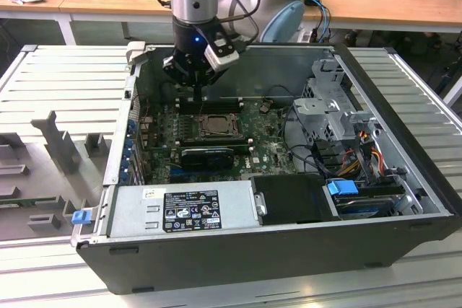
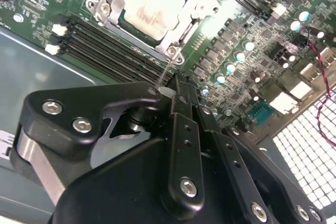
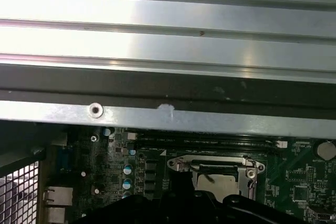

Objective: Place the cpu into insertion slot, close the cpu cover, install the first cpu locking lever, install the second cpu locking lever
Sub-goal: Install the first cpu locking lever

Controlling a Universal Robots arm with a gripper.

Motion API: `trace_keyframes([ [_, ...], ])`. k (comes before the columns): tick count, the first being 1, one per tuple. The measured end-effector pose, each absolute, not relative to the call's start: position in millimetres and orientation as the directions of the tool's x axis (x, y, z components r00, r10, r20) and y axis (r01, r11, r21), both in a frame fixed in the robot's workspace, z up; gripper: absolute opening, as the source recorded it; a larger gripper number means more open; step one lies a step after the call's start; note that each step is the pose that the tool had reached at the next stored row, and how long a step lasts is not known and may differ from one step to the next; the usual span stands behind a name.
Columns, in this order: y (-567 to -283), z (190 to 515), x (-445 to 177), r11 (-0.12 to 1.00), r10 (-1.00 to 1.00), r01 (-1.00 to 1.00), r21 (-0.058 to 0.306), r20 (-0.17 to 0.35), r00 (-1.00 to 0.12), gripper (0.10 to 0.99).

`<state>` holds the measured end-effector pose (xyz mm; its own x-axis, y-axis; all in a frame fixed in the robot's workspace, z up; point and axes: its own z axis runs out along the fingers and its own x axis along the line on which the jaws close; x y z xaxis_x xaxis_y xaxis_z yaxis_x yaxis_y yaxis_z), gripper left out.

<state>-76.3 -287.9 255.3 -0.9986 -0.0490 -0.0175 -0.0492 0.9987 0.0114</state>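
Note:
The cpu [image 2: 152, 11], a square chip with a dull silver top, lies flat in the insertion slot [image 1: 214, 125] on the green board. The cpu cover [image 2: 185, 24], a silver metal frame, lies down around it; in the first wrist view the cover [image 3: 210, 163] frames the chip [image 3: 220, 184]. My gripper [image 1: 196, 97] hangs just behind the socket in the exterior view, its black fingers [image 2: 178, 90] pressed together. A thin silver locking lever [image 2: 167, 69] runs from the socket's corner to the fingertips; I cannot tell whether it is clamped or only touched.
Long black memory slots [image 2: 105, 40] flank the socket. A black heatsink [image 1: 208, 156], the power supply [image 1: 184, 210], a drive cage [image 1: 328, 106] and loose cables [image 1: 364, 146] crowd the case. The case wall [image 3: 168, 114] rises close behind the gripper. Grey fixtures [image 1: 61, 149] stand at the exterior view's left.

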Motion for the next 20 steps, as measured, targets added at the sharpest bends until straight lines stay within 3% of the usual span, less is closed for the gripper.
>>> trace_keyframes([
  [13, -288, 255, -60, 0.999, -0.049, -0.049, 0.012, -0.018, -0.999, 0.106],
  [20, -288, 245, -48, 0.997, -0.070, -0.071, 0.040, -0.018, -0.997, 0.106],
])
